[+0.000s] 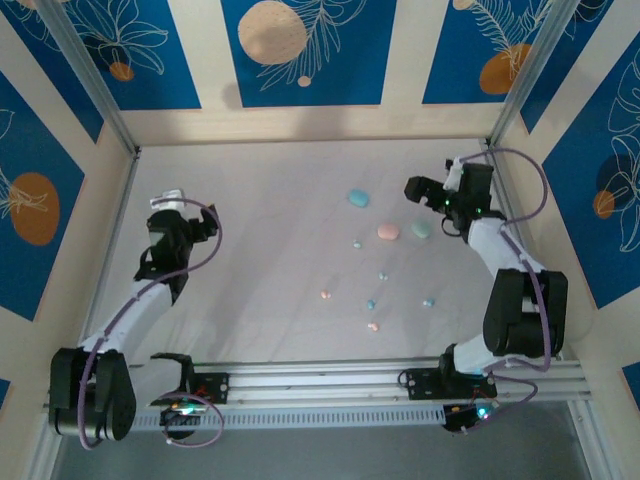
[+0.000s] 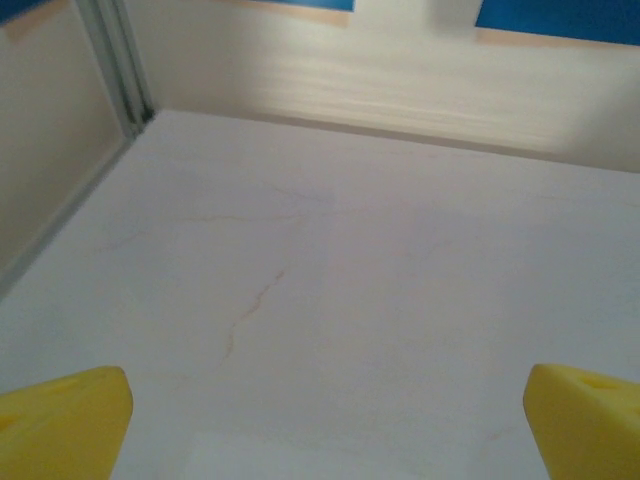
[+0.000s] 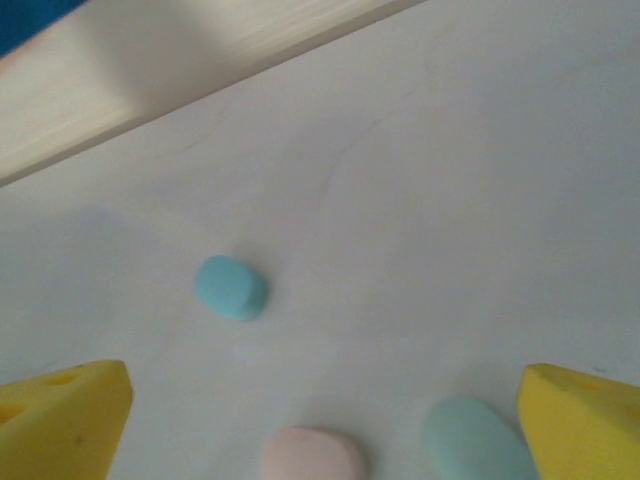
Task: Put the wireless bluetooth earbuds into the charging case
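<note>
Three pebble-shaped charging cases lie at the back right of the table: blue [image 1: 358, 198], pink [image 1: 388, 231] and teal [image 1: 421, 229]. Several tiny pastel earbuds are scattered nearer the front, among them a blue one [image 1: 383, 275], a pink one [image 1: 325, 294] and a teal one [image 1: 428, 302]. My right gripper [image 1: 424, 194] hovers just behind the teal and pink cases. In the right wrist view its jaws [image 3: 325, 412] stand open over the table, with the blue case [image 3: 230, 288] ahead, the pink case [image 3: 312, 455] and the teal case [image 3: 475, 440] low between them. My left gripper [image 1: 170, 202] is open at the far left.
The white table [image 1: 270, 250] is boxed in by cream walls with blue panels on three sides. A metal post [image 1: 95, 90] stands at the back left corner. In the left wrist view the open yellow fingers [image 2: 70, 415] frame bare tabletop [image 2: 330, 300] and the back wall.
</note>
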Robot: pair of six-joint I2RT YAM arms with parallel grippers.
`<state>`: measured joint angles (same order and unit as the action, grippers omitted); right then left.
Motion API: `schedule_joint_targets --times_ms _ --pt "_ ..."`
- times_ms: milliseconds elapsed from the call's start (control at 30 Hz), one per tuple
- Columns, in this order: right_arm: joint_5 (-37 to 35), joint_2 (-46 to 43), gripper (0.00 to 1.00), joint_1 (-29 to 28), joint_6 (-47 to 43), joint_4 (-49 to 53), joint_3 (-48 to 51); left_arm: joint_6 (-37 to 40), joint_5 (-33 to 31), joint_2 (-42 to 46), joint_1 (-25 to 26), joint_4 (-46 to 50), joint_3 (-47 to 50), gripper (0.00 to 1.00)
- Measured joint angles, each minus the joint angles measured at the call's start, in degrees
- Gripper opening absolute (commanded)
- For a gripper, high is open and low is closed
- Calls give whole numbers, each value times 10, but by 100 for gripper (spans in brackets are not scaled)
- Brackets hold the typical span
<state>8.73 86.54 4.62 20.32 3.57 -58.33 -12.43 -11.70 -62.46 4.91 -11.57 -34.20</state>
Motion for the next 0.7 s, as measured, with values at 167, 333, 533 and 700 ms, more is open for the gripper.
schedule_joint_targets --times_ms 167,333,533,700 --pt "146 96 68 0 15 89 -120 -64 121 13 -1 66 -9 100" --pt "183 189 65 -25 11 180 -217 -136 216 12 -1 88 -2 100" --pt "155 295 65 -75 -16 283 -351 -183 285 11 10 108 4 100" --pt "103 389 69 -113 -52 361 -482 -193 308 12 27 116 9 100"
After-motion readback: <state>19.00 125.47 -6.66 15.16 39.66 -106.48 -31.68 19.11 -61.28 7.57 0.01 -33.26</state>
